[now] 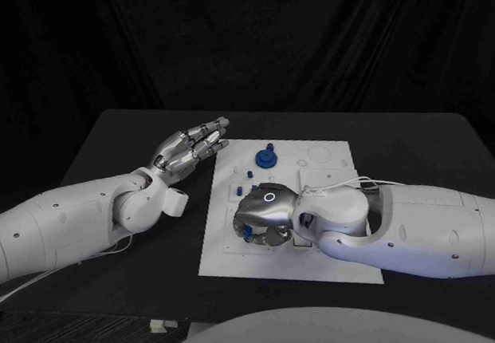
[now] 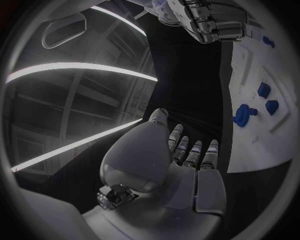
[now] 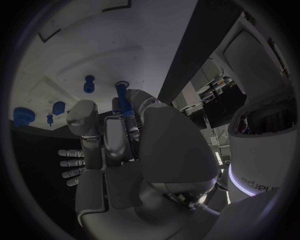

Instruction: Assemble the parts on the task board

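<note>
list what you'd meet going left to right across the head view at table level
left white arm → left silver robot hand, fingers apart, holding nothing → left edge of the white task board → round blue part with a knob on the board → right white arm

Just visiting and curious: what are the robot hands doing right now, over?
Left robot hand open, hovering beside the task board. Right robot hand over the board, holding a blue peg. Blue round part sits apart, nothing blocking.
</note>
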Motion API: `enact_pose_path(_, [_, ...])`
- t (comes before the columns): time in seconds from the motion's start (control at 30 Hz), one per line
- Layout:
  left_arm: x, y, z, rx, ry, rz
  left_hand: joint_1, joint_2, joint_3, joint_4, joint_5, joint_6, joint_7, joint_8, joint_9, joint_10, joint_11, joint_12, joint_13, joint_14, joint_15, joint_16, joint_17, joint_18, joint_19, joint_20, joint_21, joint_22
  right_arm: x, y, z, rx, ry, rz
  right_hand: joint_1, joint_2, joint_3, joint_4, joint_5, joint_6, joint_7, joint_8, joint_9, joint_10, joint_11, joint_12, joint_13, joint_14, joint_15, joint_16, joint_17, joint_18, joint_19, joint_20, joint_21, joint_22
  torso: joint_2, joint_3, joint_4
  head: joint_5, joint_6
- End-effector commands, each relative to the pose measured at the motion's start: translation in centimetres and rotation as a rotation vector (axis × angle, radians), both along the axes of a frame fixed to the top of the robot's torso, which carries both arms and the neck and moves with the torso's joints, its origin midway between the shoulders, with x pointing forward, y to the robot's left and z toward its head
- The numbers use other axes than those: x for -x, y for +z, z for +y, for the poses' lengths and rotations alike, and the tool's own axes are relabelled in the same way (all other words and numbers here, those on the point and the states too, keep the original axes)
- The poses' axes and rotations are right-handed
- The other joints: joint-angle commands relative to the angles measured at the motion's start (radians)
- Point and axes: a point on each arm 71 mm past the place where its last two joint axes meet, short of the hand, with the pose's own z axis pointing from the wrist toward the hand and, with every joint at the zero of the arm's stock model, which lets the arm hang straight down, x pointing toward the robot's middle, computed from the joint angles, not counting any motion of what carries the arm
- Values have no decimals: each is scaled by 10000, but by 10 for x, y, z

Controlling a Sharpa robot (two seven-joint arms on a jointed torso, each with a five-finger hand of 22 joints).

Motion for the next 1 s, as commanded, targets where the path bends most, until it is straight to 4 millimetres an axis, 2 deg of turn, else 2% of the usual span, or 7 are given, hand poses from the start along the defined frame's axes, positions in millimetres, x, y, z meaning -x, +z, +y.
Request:
enact_pose_path(0.03, [1,7,-1,713,24,-702,95,18,46,-5,56,77,20,62,16,5,43,13,9,-33,42,38,12,85,28,18,38,-14,2,-6,-2,375,-14,117,26,-9,53,-12,-40,-17,-10,-41,-12,229,-160,18,6,34,63,-71,-31,-68,-76,15,25,1179,-3,0,2,-15,1])
enact_pose_path(0.53, [0,6,-2,714,-51,-641,111,43,80,-5,57,132,44,80,22,-9,60,2,7,-41,49,33,10,82,24,18,35,-27,3,-8,-3,486,-109,164,-57,-51,97,-22,-89,-83,27,-158,-48,160,-127,-30,14,-21,88,-131,-100,-56,-143,29,-61,1155,-1,-1,-1,0,1])
enact_pose_path(0.63, [0,6,-2,711,-53,-633,111,43,80,-5,57,132,44,80,22,-9,60,2,7,-41,49,33,10,82,24,18,35,-27,2,-9,-4,544,-161,184,-247,-133,146,45,-470,-580,169,-550,-226,-184,-2,-216,-23,-89,209,-192,-177,-49,-238,98,-190,1120,-2,0,5,12,1])
enact_pose_path(0.7, [0,6,-2,706,-53,-627,111,43,80,-5,57,132,44,80,22,-9,60,2,7,-41,49,33,10,82,24,18,35,-27,2,-10,-4,582,-234,186,-419,-277,151,94,-959,-1416,97,-1081,-486,-908,79,-540,-103,-218,206,-302,-328,14,-403,148,-496,1046,-3,-1,3,22,1])
enact_pose_path(0.77, [0,6,-2,703,-55,-622,111,43,80,-5,57,132,44,80,22,-9,60,2,7,-41,49,33,10,82,24,18,35,-27,1,-10,-5,602,-310,176,-556,-336,0,127,-1400,-1764,140,-1293,-619,-1580,184,-768,-151,-353,166,-437,-510,73,-560,152,-822,971,-2,-1,1,22,1])
enact_pose_path(0.87, [0,5,-2,697,-56,-617,111,43,80,-5,57,132,44,80,22,-9,60,2,7,-41,49,33,10,82,24,18,35,-27,0,-10,-6,593,-404,152,-671,-274,-506,155,-1928,-2454,-229,-1589,-838,-2550,314,-900,-143,-526,226,-549,-680,112,-742,196,-1175,897,-4,-2,1,22,1])
enact_pose_path(1.0, [0,5,-2,693,-58,-615,121,54,98,-8,59,136,53,83,22,-17,68,-10,5,-41,52,35,10,81,22,18,34,-32,-1,-10,-8,477,-483,94,-515,-230,-1389,481,-2179,-3245,-584,-1607,-1117,-3659,439,-1028,-207,-692,294,-642,-854,158,-895,273,-1543,827,-6,-1,1,31,1])
